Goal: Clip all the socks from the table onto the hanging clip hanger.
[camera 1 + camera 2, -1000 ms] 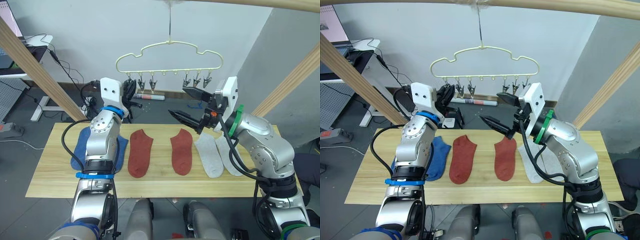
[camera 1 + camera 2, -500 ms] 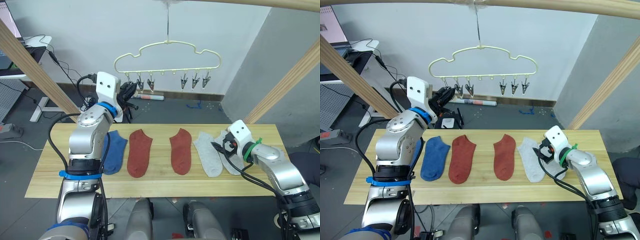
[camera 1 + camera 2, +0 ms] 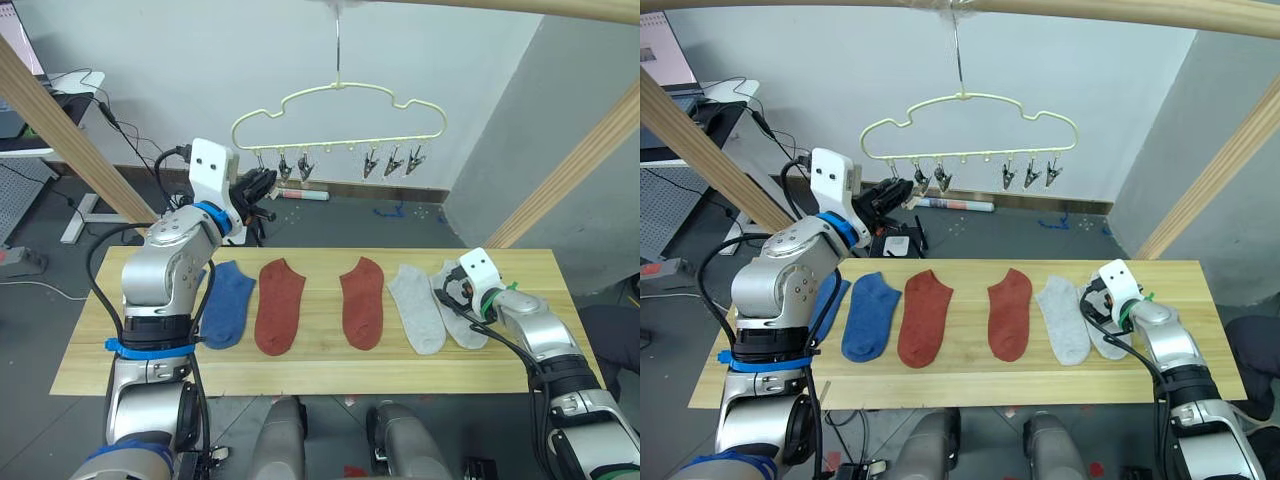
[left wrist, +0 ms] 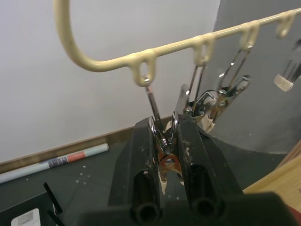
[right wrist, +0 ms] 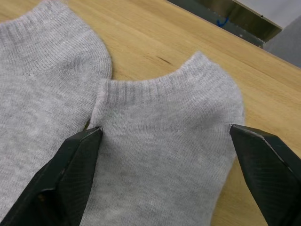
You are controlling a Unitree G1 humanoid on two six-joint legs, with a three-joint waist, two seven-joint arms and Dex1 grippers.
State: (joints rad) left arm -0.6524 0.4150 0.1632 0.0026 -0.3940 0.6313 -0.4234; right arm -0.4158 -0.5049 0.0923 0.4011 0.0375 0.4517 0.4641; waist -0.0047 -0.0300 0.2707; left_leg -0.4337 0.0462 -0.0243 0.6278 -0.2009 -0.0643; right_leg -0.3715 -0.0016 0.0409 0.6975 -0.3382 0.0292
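The pale-yellow clip hanger (image 3: 340, 104) hangs above the table's (image 3: 300, 365) far edge, with a row of metal clips under it. My left gripper (image 4: 164, 141) is shut on the leftmost clip (image 4: 162, 123). On the table lie, left to right, two blue socks (image 3: 228, 303), one partly behind my left arm, two rust-red socks (image 3: 280, 305) (image 3: 362, 300) and two light grey socks (image 3: 415, 308). My right gripper (image 5: 164, 131) is open low over the rightmost grey sock (image 5: 174, 146), its fingers straddling the cuff end.
Slanted wooden frame poles (image 3: 70, 140) (image 3: 575, 165) stand at both sides of the table. A desk with cables (image 3: 60, 90) is at the far left. A tube (image 3: 300, 195) lies on the floor behind the table.
My right arm came down from hanger height to the rightmost grey sock on the table. The left gripper stayed at the hanger's left clips while its arm swung left, uncovering the blue socks.
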